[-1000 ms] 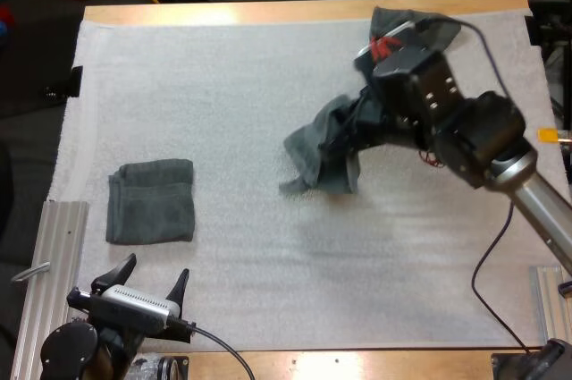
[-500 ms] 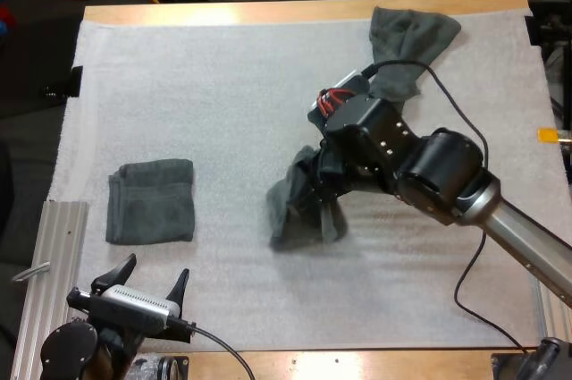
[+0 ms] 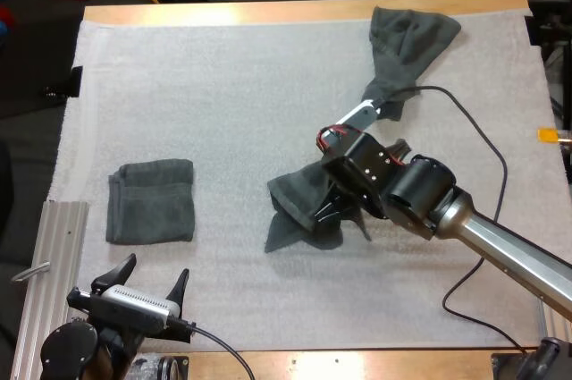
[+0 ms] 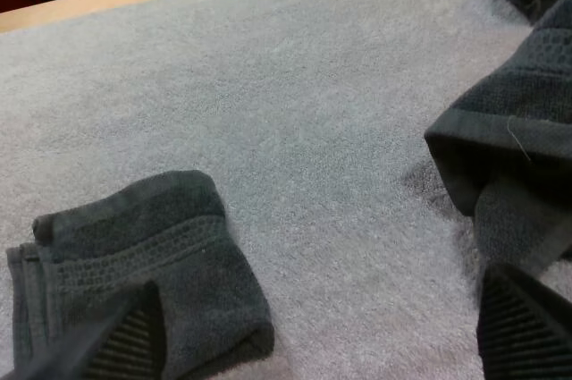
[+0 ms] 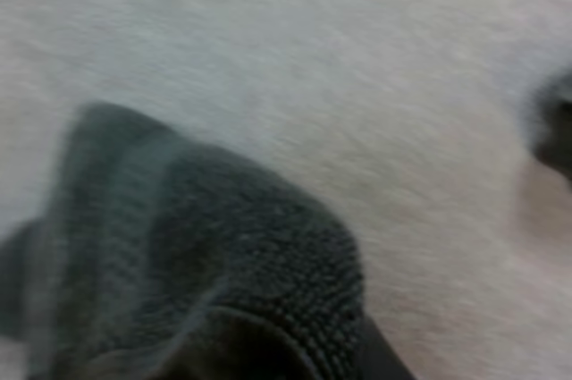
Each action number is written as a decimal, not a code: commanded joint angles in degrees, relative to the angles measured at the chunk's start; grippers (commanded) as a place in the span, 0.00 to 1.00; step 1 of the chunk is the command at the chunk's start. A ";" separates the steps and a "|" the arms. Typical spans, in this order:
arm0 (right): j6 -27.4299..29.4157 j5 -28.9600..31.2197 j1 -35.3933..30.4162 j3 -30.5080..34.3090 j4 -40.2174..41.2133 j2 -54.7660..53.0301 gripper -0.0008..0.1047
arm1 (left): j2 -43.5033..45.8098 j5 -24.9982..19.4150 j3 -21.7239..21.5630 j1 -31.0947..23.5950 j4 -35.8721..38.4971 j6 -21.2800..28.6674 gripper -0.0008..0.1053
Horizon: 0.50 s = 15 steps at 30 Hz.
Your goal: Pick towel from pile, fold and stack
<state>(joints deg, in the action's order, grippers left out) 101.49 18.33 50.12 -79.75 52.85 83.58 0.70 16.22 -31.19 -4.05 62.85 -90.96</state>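
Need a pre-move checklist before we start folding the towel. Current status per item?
1. Right gripper holds the towel: ok, shut on it.
2. Towel separated from the pile: ok, it lies mid-mat with bare mat between them.
3. Towel flat enough to fold: not ok, it is bunched under the gripper.
4. Left gripper free to help: ok, open and holding nothing, at the near edge.
5. Stack ready: ok, one folded towel lies flat at the mat's left.
6. Second corner exposed for the left gripper: cannot tell.
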 commanded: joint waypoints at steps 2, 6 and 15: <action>0.49 3.19 -0.98 1.84 -1.24 0.08 0.16 | 7.91 0.21 -0.05 0.02 -0.72 -0.44 0.66; 0.25 5.68 -3.63 4.10 -1.54 0.08 0.24 | 7.91 0.21 -0.05 0.02 -0.72 -0.44 0.66; -0.18 7.53 -12.68 4.49 -0.06 0.08 0.66 | 7.91 0.21 -0.05 0.02 -0.72 -0.44 0.66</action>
<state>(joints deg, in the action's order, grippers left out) 101.49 25.15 37.68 -75.16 52.23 83.58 0.70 16.22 -31.19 -4.05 62.85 -90.96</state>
